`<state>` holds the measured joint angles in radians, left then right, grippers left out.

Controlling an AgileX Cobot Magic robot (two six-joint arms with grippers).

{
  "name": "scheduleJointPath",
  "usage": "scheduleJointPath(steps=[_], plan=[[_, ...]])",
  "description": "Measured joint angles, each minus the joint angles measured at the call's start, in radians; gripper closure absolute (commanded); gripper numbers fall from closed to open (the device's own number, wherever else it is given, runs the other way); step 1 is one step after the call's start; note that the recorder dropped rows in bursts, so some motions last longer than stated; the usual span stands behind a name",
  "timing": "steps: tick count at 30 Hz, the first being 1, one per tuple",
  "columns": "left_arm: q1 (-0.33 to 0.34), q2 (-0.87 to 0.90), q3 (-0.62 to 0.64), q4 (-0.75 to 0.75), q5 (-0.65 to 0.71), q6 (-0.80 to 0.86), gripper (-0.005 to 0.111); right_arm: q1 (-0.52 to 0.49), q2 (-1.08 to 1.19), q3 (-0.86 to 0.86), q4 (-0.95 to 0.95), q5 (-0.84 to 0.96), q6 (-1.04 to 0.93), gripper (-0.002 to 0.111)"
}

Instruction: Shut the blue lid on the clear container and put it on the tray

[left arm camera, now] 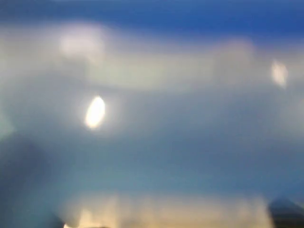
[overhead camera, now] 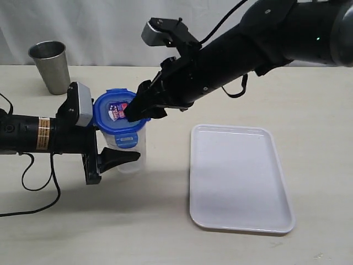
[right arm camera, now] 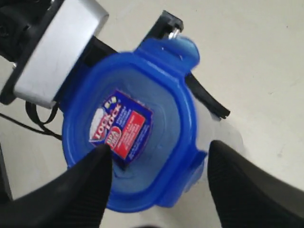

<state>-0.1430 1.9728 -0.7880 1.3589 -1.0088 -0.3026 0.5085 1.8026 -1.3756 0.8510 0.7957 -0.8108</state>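
At the upper left of the outside view stands a steel cup (overhead camera: 49, 67), which is not part of my job. Below it, at the middle left, my left pincer (overhead camera: 128, 153) reaches in from the edge of the frame and is clasped around the container (overhead camera: 131, 167). One black finger (overhead camera: 120, 158) lies across its front wall, and the container is held upright above the table (overhead camera: 165, 232). The camera on this wrist gives only a blue and grey blur, so it does not help me.

On the mouth of the container sits the lid (overhead camera: 117, 113), a little left of the centre, with its sticker facing up. My right pincer (overhead camera: 138, 112) comes in from the upper right and hovers at the right edge of the lid. It is partly open and grasps nothing.

I judge that I am in the closing step. I cannot tell if the tabs are snapped. The next move, I think, asks me to press them down while the left pincer steadies the container. After that comes the carry to the tray (overhead camera: 242, 130) at the lower right, well apart from the container.
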Motion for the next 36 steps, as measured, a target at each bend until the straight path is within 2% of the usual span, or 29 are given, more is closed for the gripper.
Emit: scheduleJointPath(steps=[4,12,16,18,22,27,30,36], plan=[[-0.005,0.000,0.000,0.002,0.002,0.077,0.107,0.004,-0.062,-0.011,-0.060,0.022,-0.053,0.051],[-0.007,0.000,0.000,0.002,0.004,0.071,0.107,0.013,-0.152,-0.011,-0.074,0.042,-0.199,0.054],[-0.007,0.000,0.000,0.002,0.004,0.068,0.107,0.094,-0.164,-0.011,-0.128,0.086,-0.332,0.062],[-0.007,0.000,0.000,0.002,0.004,0.066,0.107,0.158,-0.164,0.000,-0.223,0.054,-0.338,0.062],[-0.007,0.000,0.000,0.002,0.004,0.050,0.107,0.292,-0.164,0.034,-0.554,-0.064,-0.175,0.062],[-0.007,0.000,0.000,0.002,0.004,0.046,0.107,0.381,-0.164,0.065,-0.858,-0.115,0.051,0.064],[-0.007,0.000,0.000,0.002,0.004,0.046,0.107,0.393,-0.164,0.079,-0.941,-0.146,0.120,0.065],[-0.007,0.000,0.000,0.010,0.004,0.044,0.107,0.395,-0.116,0.084,-0.967,-0.171,0.145,0.065]])
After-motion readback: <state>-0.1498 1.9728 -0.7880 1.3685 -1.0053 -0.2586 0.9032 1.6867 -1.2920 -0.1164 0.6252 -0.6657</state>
